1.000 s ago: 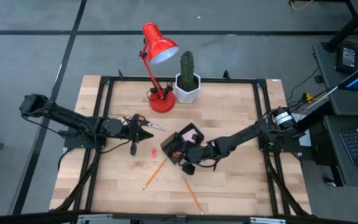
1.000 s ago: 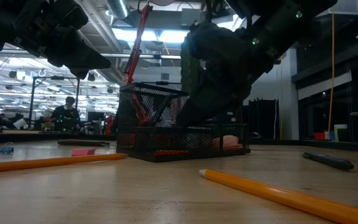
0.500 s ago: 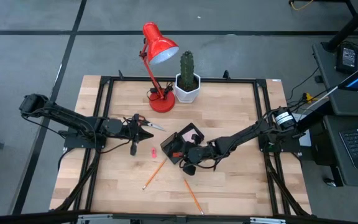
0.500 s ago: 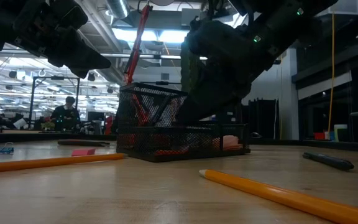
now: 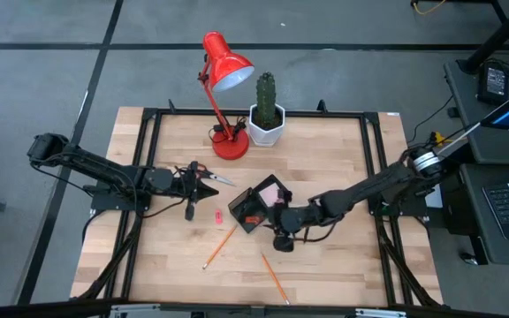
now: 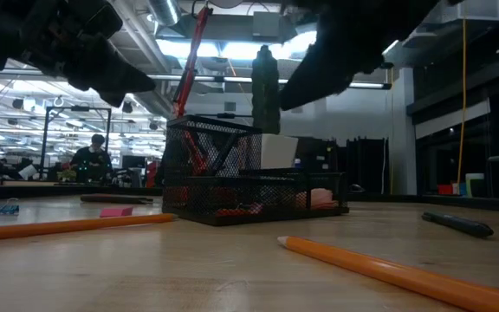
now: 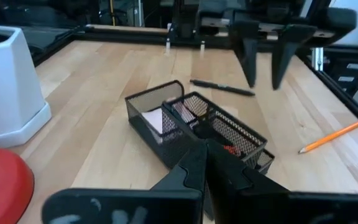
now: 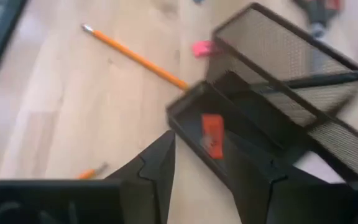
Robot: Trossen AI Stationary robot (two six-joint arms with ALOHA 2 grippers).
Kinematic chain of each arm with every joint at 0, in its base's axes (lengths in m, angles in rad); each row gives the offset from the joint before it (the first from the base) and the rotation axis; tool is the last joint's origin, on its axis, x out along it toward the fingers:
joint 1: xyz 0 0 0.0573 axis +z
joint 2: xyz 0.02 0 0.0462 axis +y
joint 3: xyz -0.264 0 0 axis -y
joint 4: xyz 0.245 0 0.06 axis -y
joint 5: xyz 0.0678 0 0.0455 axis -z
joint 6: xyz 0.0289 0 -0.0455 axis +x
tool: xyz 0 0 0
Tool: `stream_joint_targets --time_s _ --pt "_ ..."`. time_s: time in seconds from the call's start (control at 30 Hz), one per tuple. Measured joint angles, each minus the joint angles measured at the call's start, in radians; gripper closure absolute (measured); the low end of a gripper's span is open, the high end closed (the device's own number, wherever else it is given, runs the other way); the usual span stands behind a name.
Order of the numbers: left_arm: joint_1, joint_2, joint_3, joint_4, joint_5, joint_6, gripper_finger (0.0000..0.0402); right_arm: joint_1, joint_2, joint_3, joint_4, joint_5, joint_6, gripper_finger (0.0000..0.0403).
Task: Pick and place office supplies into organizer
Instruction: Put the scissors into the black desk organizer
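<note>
While my right gripper [image 5: 283,215] hovers with fingers spread, holding nothing, just beside the black mesh organizer [image 5: 261,203] mid-table, my left gripper [image 5: 203,179] rests clenched by the red-handled scissors [image 5: 197,171]. Pink sticky notes [image 5: 271,192] sit inside the organizer.

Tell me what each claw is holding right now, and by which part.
Nothing in either. The right claw is open and empty beside the organizer. The left claw is shut on nothing.

Grey floor [image 5: 42,53] w/ dark seam lines; ceiling strip lights [image 6: 206,48]; laptop desk [image 5: 506,208] rt.
</note>
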Motion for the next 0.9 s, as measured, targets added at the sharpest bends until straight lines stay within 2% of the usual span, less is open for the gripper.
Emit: stream_joint_targets --time_s 0.13,0.27,0.47,0.7,0.83,0.9 --pt "0.000 0.000 0.000 0.008 0.004 0.021 0.0399 0.034 -0.050 0.000 -0.099 0.132 -0.001 0.0268" --pt "0.000 0.000 0.000 0.015 0.004 0.034 0.0398 0.045 -0.097 -0.033 -0.128 0.193 0.002 0.0278" --pt "0.000 0.000 0.000 0.035 0.004 0.060 0.0400 0.029 -0.201 -0.245 0.087 0.198 -0.002 0.0311" --pt "0.001 0.000 0.000 0.094 -0.010 0.084 0.0399 0.016 -0.420 -0.466 0.271 0.198 -0.057 0.0362" --pt "0.005 0.000 0.032 0.043 -0.054 0.031 0.0399 0.016 -0.520 -0.560 0.367 0.200 -0.135 0.0394" --pt "0.010 0.000 0.062 -0.044 -0.104 -0.011 0.0399 0.016 -0.557 -0.602 0.404 0.201 -0.170 0.0398"
